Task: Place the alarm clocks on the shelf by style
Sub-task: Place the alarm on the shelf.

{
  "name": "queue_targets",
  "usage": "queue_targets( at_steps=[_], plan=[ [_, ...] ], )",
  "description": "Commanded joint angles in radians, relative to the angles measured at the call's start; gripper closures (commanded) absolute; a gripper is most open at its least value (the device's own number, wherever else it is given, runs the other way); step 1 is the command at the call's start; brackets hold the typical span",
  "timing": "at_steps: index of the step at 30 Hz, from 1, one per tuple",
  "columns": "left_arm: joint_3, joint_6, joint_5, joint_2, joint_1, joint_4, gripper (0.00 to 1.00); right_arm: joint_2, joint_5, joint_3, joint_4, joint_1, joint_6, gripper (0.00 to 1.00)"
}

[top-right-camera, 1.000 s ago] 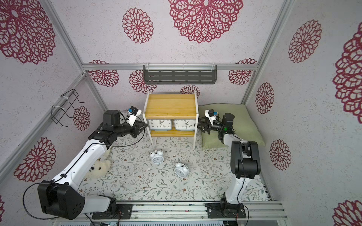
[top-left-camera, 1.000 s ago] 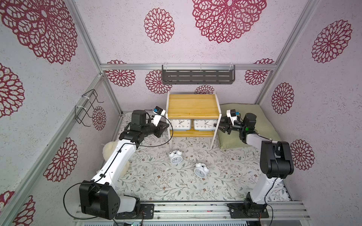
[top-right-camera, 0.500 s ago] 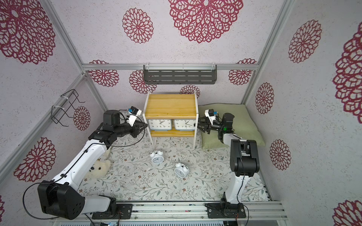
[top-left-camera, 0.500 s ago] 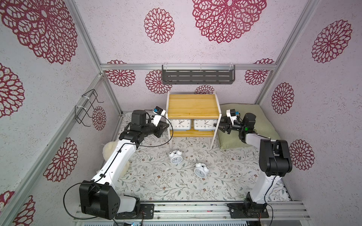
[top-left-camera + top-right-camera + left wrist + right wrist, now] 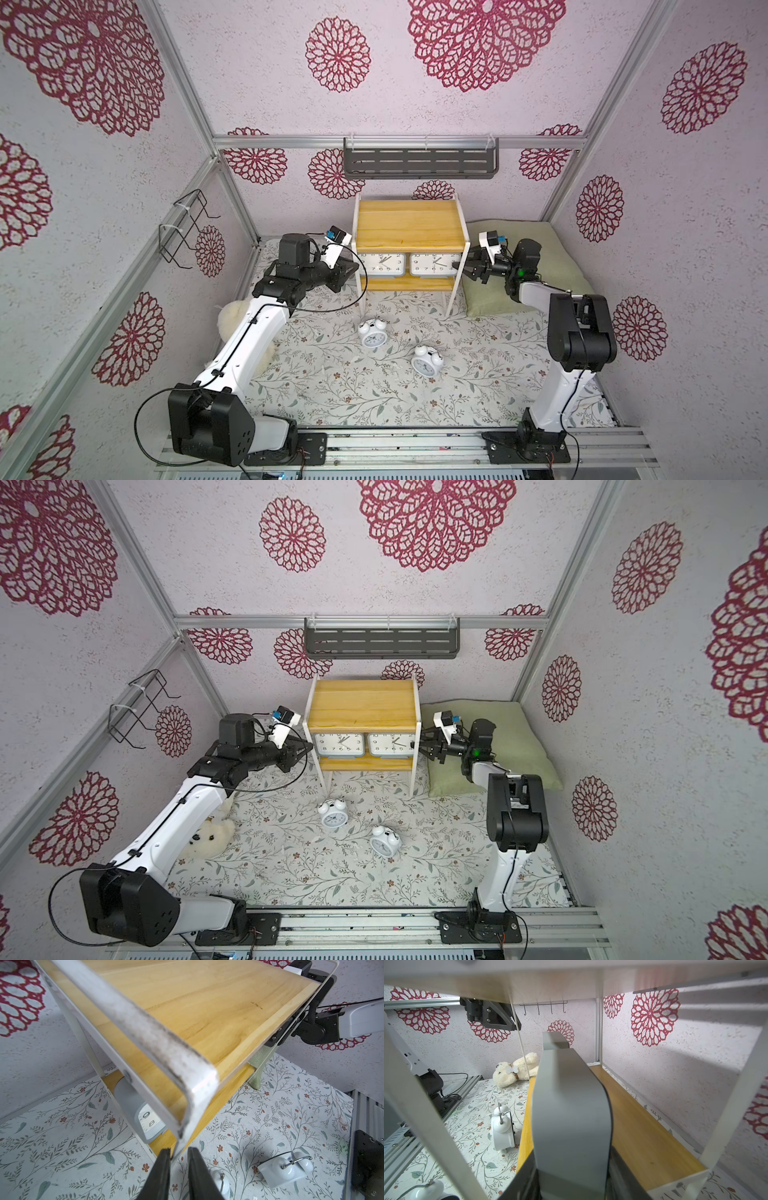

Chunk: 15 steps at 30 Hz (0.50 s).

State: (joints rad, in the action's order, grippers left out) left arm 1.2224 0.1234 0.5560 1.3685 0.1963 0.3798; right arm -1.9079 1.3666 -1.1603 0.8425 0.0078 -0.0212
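The shelf (image 5: 409, 226) (image 5: 361, 704) stands against the back wall. Two grey rectangular alarm clocks stand side by side on its lower board, one on the left (image 5: 382, 264) (image 5: 338, 744) and one on the right (image 5: 434, 264) (image 5: 392, 744). My right gripper (image 5: 467, 268) (image 5: 572, 1159) reaches in from the shelf's right side and is shut on the right-hand grey clock (image 5: 569, 1105). At the shelf's front left, my left gripper (image 5: 348, 270) (image 5: 178, 1157) is shut on the white frame leg (image 5: 187, 1122). Two round white twin-bell clocks (image 5: 373, 333) (image 5: 426, 362) lie on the floral mat in front.
A cream teddy bear (image 5: 208, 837) lies under the left arm. A green pillow (image 5: 540, 257) fills the back right corner beneath the right arm. On the back wall hangs a dark grey slotted rack (image 5: 419, 162), and on the left wall a black wire holder (image 5: 187, 232).
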Motion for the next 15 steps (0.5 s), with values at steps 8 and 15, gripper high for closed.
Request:
queue_targets(
  at_steps=[8,15],
  plan=[
    [0.028,0.013,0.015,0.0,-0.005,0.016,0.77,-0.012,0.019,-0.035,0.045,0.021,-0.023,0.7],
    [0.029,0.013,0.017,0.001,-0.005,0.018,0.76,-0.013,0.012,-0.034,0.045,0.021,-0.024,0.54]
  ],
)
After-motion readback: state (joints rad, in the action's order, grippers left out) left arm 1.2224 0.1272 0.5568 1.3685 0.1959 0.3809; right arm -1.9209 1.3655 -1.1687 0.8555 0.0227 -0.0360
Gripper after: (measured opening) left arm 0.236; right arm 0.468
